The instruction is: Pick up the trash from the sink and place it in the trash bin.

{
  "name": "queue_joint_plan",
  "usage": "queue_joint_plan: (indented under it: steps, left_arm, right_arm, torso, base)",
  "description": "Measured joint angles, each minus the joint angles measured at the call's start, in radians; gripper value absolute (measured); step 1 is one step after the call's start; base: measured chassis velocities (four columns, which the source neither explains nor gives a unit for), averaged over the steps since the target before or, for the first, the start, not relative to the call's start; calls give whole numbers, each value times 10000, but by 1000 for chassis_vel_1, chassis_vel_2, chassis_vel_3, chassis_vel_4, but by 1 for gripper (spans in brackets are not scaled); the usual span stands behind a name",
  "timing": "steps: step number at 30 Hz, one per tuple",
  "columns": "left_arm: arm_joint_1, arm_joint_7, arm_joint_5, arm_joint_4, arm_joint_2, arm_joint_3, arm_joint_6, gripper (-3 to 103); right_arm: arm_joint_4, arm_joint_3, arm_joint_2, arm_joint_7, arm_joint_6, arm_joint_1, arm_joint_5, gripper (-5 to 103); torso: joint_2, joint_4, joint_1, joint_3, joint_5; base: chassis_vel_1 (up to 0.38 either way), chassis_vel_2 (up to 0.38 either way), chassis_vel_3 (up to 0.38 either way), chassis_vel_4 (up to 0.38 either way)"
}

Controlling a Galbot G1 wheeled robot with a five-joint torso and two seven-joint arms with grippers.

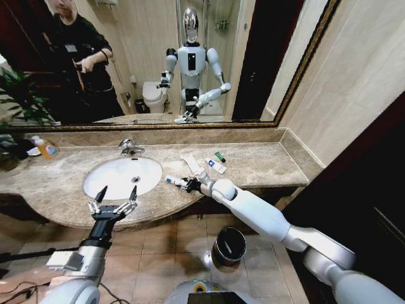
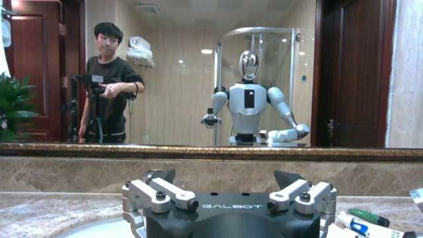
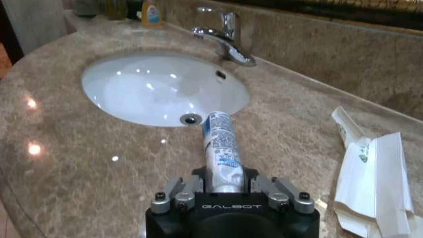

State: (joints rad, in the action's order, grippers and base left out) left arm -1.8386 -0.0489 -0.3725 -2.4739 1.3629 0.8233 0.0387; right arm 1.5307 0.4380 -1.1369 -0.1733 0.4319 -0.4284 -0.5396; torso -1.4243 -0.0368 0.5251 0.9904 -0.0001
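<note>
white tube | clamped in right hand over countertop | left hand spread

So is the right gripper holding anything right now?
Yes, the right gripper is clamped on a white tube with blue marks, above the countertop.

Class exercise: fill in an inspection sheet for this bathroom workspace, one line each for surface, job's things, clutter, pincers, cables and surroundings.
Surface: beige marble countertop around a white sink.
Job's things: white tube with blue marks, held; flat white packet, small tube and green piece on the counter; trash bin on the floor.
Clutter: bottle of orange liquid.
Pincers: right pincer shut on the tube; left pincer open at the sink's front edge.
Cables: thin black ones on the floor.
Surroundings: mirror, chrome faucet.
</note>
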Motion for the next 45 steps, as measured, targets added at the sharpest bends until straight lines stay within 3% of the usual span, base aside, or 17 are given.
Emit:
queue_joint_plan:
  steps: [4,14,17,20,22,24,28,39,45]
  left_arm:
    - [0,0,0,0,0,0,0,100]
    - [0,1,0,0,0,0,0,100]
    - [0,0,0,0,1,0,0,100]
    - [0,-4,0,0,0,0,0,100]
    - [0,1,0,0,0,0,0,100]
    - [0,0,0,0,0,0,0,100]
    - [0,0,0,0,0,0,0,100]
    - [0,0,0,0,1,0,0,100]
    - [0,0,0,0,0,0,0,100]
  right_arm:
    - [610,-339,153,544,64,-205,-389,25]
    - [1968,-1713,853,1741,-114,-978,-1149,25]
    - [2502,-2367,1272,2044,-155,-1455,-1396,25]
    - [3277,-3709,2052,2110,-258,-2664,-1485,25]
    - [3387,-3924,2158,2110,-278,-2890,-1486,25]
    - [3934,-4962,2674,2107,-368,-4164,-1487,25]
    - [4474,-6081,2968,2107,-469,-5463,-1486,25]
    - [5075,-7827,2812,2497,-1005,-7668,-1136,25]
    - [5696,-8669,1983,2650,-1156,-9420,-701,25]
  torso:
    - [0,0,0,0,1]
    - [0,-1,0,0,3]
    - [0,-1,0,0,2]
    - [0,0,0,-1,3]
    - [0,0,0,-1,3]
    - [0,3,0,-1,3]
    - [0,3,-1,-2,4]
    - [0,0,0,-1,3]
    - [0,0,-1,-1,0]
  base:
    - [0,0,0,0]
    - [0,0,0,0]
    - [0,0,0,0]
    - [0,0,0,0]
    - [0,0,0,0]
    - [0,0,0,0]
    - [0,0,0,0]
    - [0,0,0,0]
    - [0,0,0,0]
